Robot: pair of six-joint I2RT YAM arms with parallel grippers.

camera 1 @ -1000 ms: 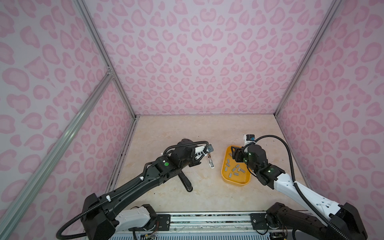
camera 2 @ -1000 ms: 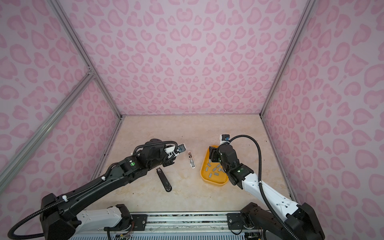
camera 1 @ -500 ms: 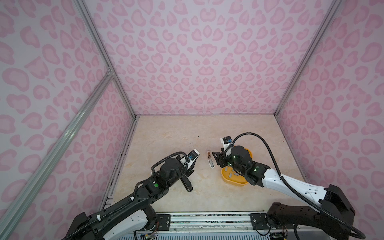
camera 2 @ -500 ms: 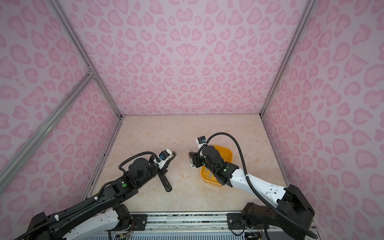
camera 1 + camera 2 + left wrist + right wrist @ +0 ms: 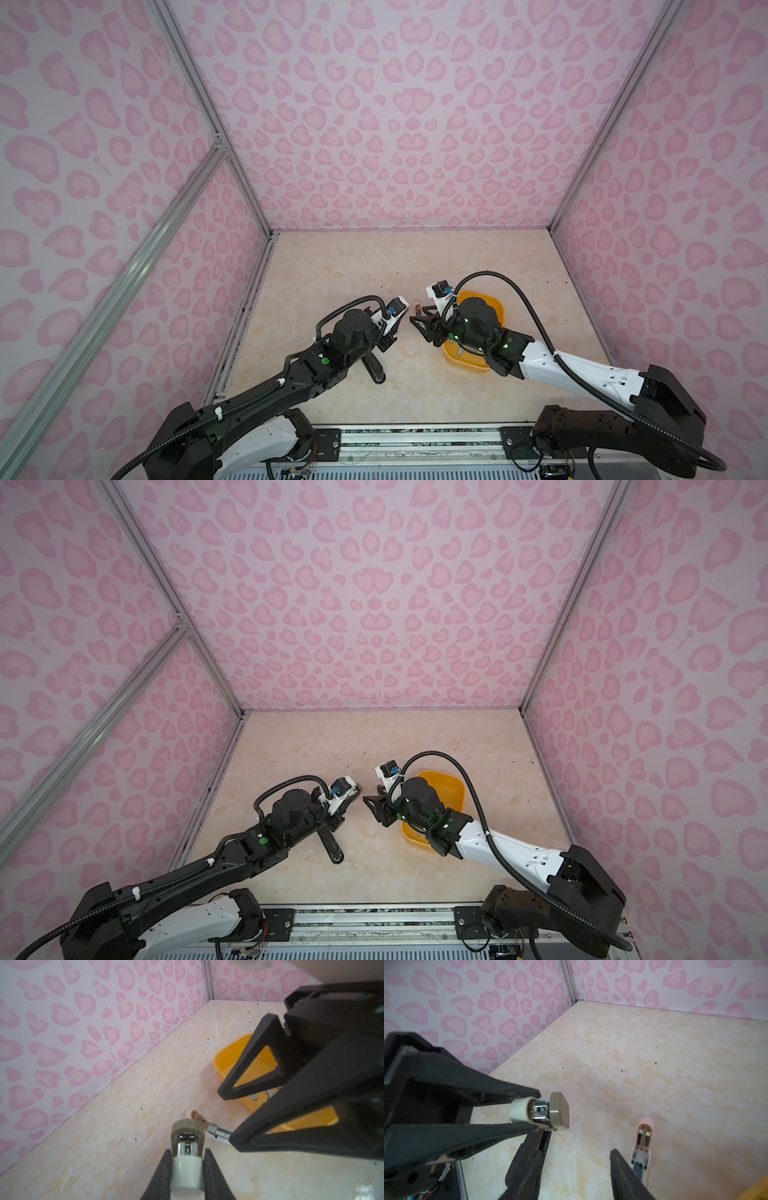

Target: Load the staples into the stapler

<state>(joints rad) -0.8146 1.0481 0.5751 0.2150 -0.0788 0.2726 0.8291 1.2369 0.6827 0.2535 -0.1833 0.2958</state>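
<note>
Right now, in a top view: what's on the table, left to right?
Long black plastic stapler → small beige-capped stapler clamped in the left gripper → open right gripper → orange plastic tray. Pink stapler left out: the right gripper overlaps it in that view.

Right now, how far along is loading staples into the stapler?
Done: the left gripper is shut on a small cream-and-olive stapler. In hand: the open, empty right gripper hovers by an opened pink stapler on the tabletop. To do: grey staple strips lie in the yellow tub, none visibly loaded.
</note>
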